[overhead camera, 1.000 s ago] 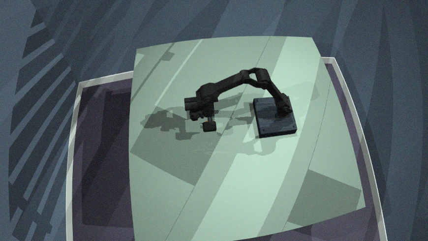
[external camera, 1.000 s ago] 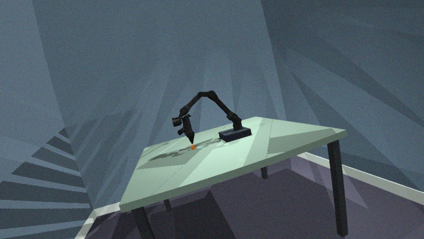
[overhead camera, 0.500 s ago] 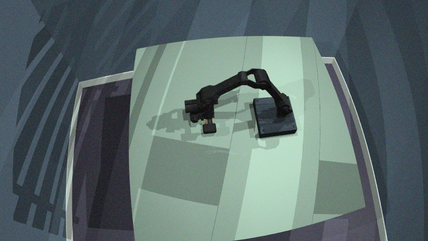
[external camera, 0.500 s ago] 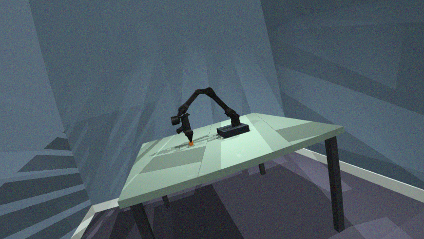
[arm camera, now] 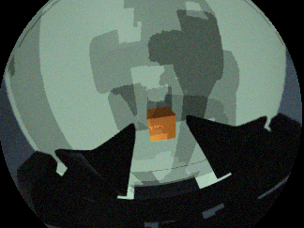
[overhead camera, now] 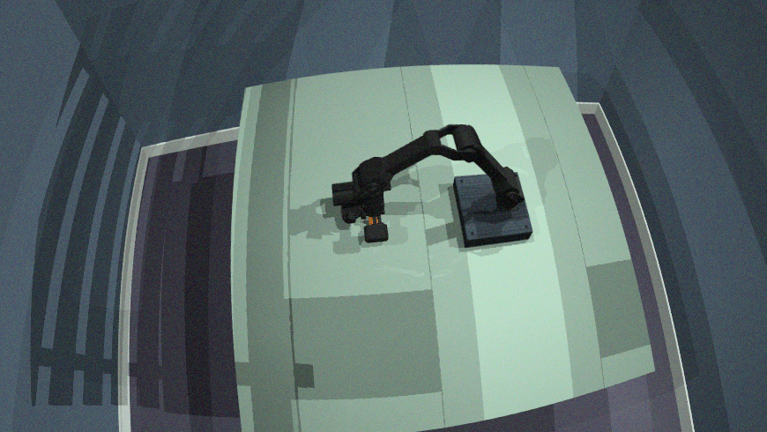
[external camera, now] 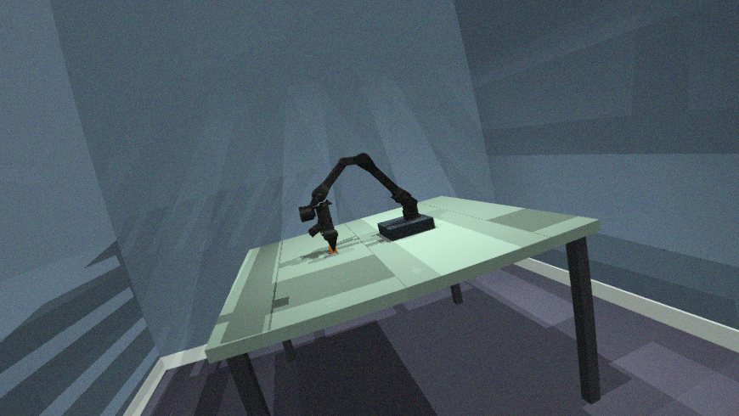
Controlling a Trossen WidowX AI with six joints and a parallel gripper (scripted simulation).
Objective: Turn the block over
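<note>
The small orange block (overhead camera: 370, 220) (external camera: 331, 250) (arm camera: 162, 128) rests on the pale green table (overhead camera: 370, 343) (external camera: 476, 248). In the wrist view its larger, brighter face has faint pale marks and a lighter patch; a narrower face beyond it is darker. Whether the marked side is on top is unclear. My gripper (overhead camera: 374, 220) (external camera: 333, 249) (arm camera: 160, 122) points down at the block and is open. Its fingertips stand to the left and right of the block in the wrist view, with a gap on both sides. In the top and exterior views the fingers hide much of the block.
The arm's dark base box (overhead camera: 496, 227) (external camera: 406, 227) sits on the table to the right of the block. The arm arches from it to the gripper. Shadows of the arm and broad light and dark bands cross the table top. The table's left edge lies beyond the gripper.
</note>
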